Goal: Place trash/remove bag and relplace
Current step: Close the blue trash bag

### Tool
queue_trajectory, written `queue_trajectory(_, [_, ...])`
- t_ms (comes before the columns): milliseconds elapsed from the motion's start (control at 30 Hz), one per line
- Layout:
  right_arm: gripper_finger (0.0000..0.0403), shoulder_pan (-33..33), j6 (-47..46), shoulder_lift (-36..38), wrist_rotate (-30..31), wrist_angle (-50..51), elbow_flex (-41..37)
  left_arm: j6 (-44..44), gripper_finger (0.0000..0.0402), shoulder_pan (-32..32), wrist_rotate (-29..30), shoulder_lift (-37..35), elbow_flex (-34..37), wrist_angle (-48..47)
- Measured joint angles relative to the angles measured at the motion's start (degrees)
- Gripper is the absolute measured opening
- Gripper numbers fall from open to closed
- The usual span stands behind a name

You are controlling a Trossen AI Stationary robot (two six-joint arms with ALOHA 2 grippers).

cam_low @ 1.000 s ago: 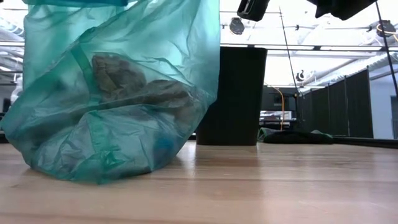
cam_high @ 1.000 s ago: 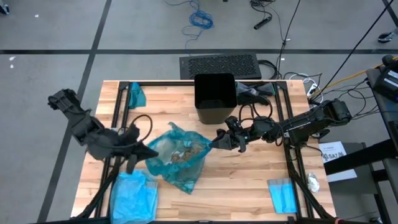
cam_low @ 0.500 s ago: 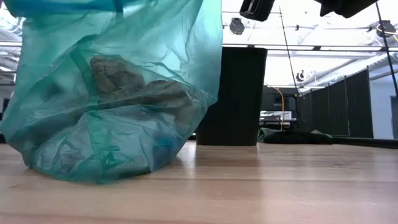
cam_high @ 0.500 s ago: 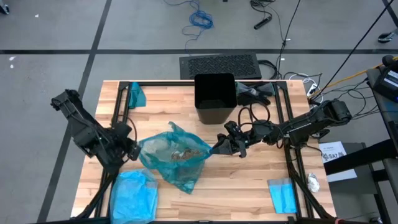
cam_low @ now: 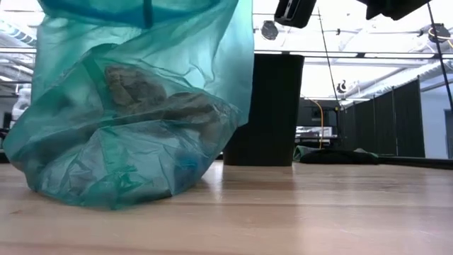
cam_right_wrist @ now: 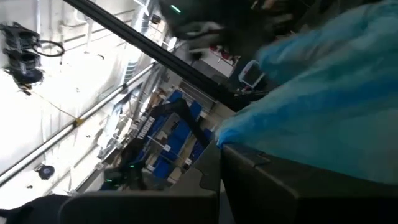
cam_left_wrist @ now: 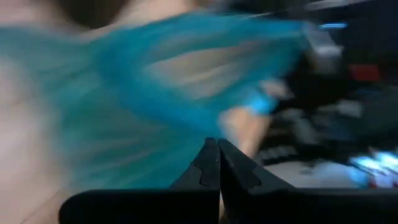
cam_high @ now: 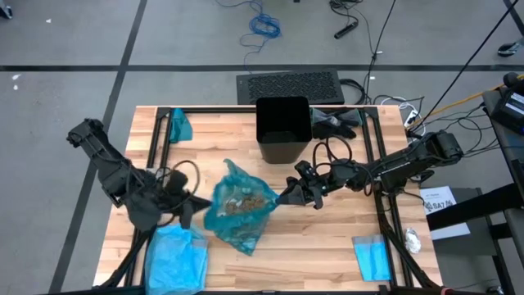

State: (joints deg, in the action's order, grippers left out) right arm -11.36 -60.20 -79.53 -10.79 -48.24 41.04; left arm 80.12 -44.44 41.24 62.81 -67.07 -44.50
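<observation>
The teal-green bag stands mid-table with its bottom on the wood. Brown crumpled trash shows through its wall. The black bin stands just beyond it, toward the far edge. My left gripper is shut at the bag's left rim. My right gripper is shut at the right rim. In the left wrist view the bag is blurred ahead of the closed fingers. My left gripper pinches the bag's rim on its left side, coming slanted down from the table's left; the layers cannot be told. The rim is held up while the bag's bottom stays on the table. My right gripper pinches the rim on the bag's right side, coming level from the table's right. That side is held up off the table.
Sky-blue plastic bags lie at the near left and near right, and a small teal piece at the far left. Dark cloth and cables sit right of the bin. Bare wood lies near the bag.
My left gripper drew toward the table's left edge, pulling the bag's mouth wide, then came back toward the bag. The mouth is now narrower and its left side has moved right. The bag's bottom and my right gripper stayed put.
</observation>
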Motion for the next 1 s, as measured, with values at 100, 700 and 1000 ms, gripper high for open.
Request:
queue_trajectory(100, [0.0,0.36,0.01,0.0,-0.08,0.22,0.0,-12.7,0.0,5.35,-2.51,3.12,-0.13,11.78])
queue_trajectory(700, [0.0,-0.48,-0.81,0.0,-1.44,-0.33,0.0,-25.99,0.0,10.24,-5.5,8.71,-11.14,6.34])
queue_trajectory(1000, [0.0,-2.5,0.12,1.69,-1.58,1.05,0.0,7.59,0.0,-2.26,-0.58,7.48,-11.23,-24.56])
